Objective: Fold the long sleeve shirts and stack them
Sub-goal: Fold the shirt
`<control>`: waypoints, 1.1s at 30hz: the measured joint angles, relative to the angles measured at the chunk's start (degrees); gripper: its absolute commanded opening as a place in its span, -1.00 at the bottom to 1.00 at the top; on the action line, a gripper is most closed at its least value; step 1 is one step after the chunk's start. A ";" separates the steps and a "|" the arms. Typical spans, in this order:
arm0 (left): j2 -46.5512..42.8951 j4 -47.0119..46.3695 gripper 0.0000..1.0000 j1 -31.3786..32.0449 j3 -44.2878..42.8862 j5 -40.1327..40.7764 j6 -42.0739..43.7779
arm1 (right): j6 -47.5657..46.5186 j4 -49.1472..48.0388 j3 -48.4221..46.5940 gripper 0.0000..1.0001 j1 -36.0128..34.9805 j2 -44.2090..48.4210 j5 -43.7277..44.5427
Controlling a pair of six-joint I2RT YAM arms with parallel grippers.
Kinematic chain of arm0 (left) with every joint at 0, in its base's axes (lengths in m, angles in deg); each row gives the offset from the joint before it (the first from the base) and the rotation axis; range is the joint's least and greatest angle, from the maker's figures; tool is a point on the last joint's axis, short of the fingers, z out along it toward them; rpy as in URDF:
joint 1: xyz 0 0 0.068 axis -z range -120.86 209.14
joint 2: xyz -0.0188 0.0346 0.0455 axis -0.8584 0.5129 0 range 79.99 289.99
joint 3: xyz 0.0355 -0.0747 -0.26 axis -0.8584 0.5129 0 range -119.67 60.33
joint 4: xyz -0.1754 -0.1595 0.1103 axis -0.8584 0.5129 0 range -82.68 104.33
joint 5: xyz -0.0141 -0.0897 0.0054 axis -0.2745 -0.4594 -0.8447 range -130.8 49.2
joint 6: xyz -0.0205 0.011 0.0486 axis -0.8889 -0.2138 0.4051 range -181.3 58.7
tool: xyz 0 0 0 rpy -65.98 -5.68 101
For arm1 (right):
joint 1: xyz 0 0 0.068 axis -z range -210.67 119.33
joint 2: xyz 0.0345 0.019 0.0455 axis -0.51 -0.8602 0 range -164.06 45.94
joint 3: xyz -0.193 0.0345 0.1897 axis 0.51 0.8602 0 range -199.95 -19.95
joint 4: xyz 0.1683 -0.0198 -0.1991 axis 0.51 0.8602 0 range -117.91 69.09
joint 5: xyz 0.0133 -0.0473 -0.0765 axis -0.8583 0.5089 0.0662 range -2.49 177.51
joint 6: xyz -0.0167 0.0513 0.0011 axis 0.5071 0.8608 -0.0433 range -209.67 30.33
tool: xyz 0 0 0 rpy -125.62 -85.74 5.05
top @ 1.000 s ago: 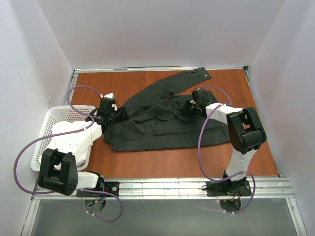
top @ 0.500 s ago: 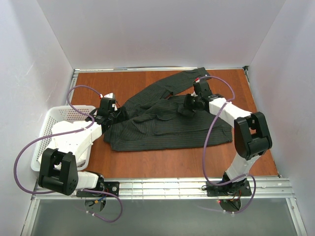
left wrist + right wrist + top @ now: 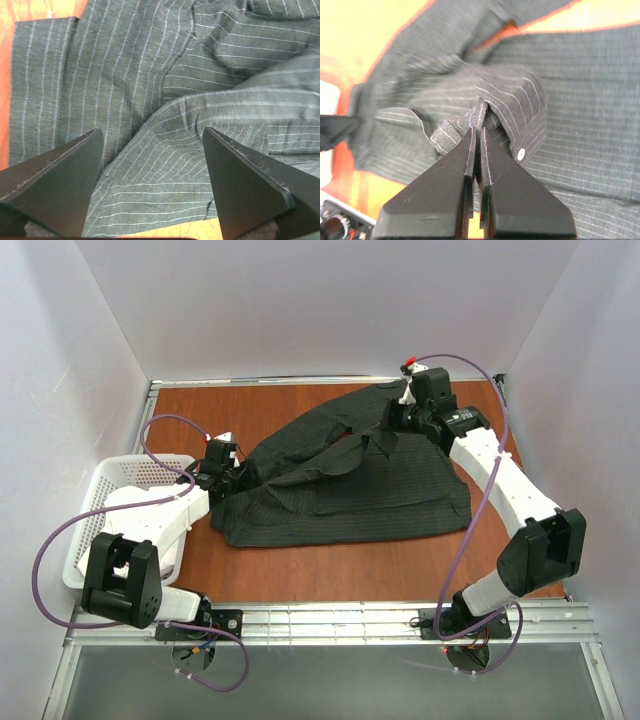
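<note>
A dark charcoal pinstriped long sleeve shirt (image 3: 350, 495) lies spread and rumpled across the middle of the wooden table. My right gripper (image 3: 388, 432) is over the far right of the shirt. In the right wrist view it (image 3: 480, 131) is shut on a bunched fold of the shirt (image 3: 580, 125), beside a white button (image 3: 521, 155), and holds that fold raised above the rest. My left gripper (image 3: 243, 477) is at the shirt's left edge. In the left wrist view it (image 3: 152, 131) is open just over the striped fabric (image 3: 150, 75), holding nothing.
A white plastic basket (image 3: 120, 480) stands at the table's left edge, beside the left arm. Bare wood (image 3: 300, 560) shows in front of the shirt and along the far edge. White walls close in the table on three sides.
My right gripper has moved back and to the right, pulling the held fold of the shirt with it and stretching the fabric out. The left arm has barely moved.
</note>
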 measured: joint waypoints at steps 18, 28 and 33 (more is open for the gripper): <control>-2.67 -0.72 0.30 0.92 4.31 -9.20 -8.57 | -1.60 -1.68 -11.76 -0.97 -0.02 1.95 -14.03; -2.64 -2.38 0.29 4.52 4.31 -8.20 -13.03 | -1.33 -4.57 -15.67 -0.97 -0.26 -2.56 -18.25; -0.22 -3.74 0.26 5.70 4.28 -4.44 -17.22 | -1.20 -5.25 -15.67 -0.97 -0.94 -3.04 -19.34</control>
